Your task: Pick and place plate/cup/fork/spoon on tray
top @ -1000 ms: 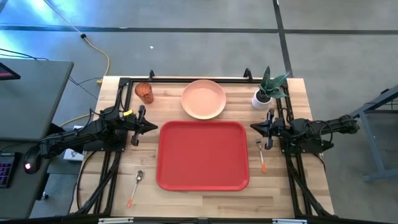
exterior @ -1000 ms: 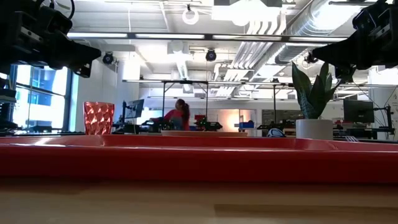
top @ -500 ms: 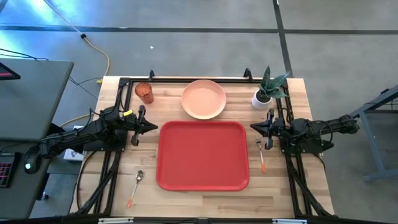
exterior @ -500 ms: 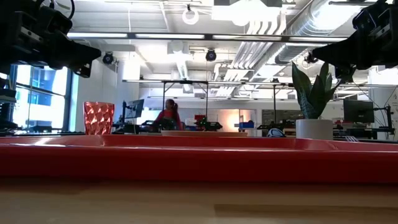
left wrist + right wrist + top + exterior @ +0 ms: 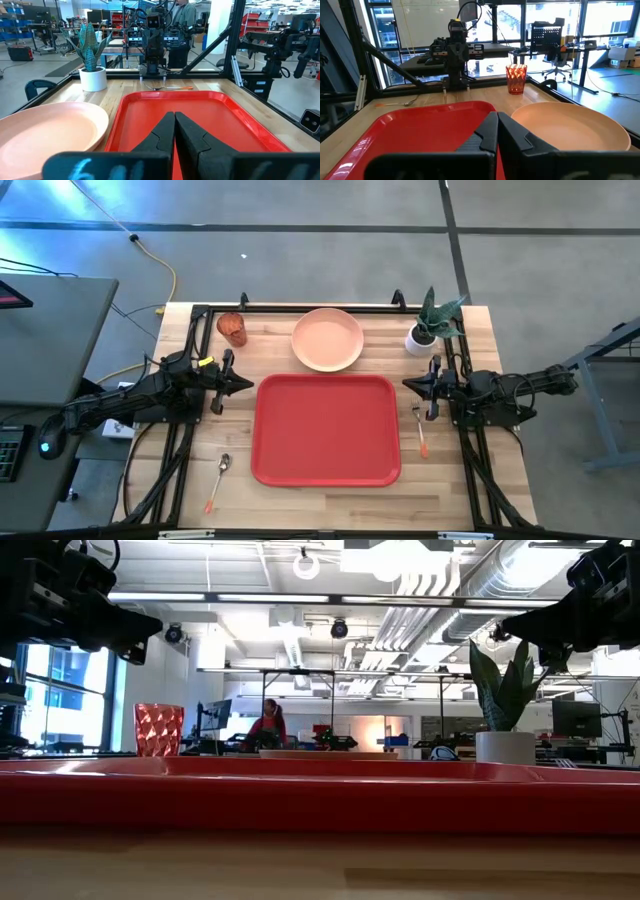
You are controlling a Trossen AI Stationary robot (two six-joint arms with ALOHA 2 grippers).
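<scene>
Left pincer (image 5: 247,383), right pincer (image 5: 406,384) closed, flanking tray (image 5: 326,430).

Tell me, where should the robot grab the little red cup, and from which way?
Probably by its rim or upper wall, coming straight down from above. The cup stands upright with its mouth open, alone at the table's far left corner, apart from the plate. The left tool, shut now beside the tray, is the nearer one.

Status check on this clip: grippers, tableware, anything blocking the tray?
Left gripper and right gripper shut, empty, flanking the tray. Plate, cup, fork, spoon all off the tray. Nothing blocking.
</scene>
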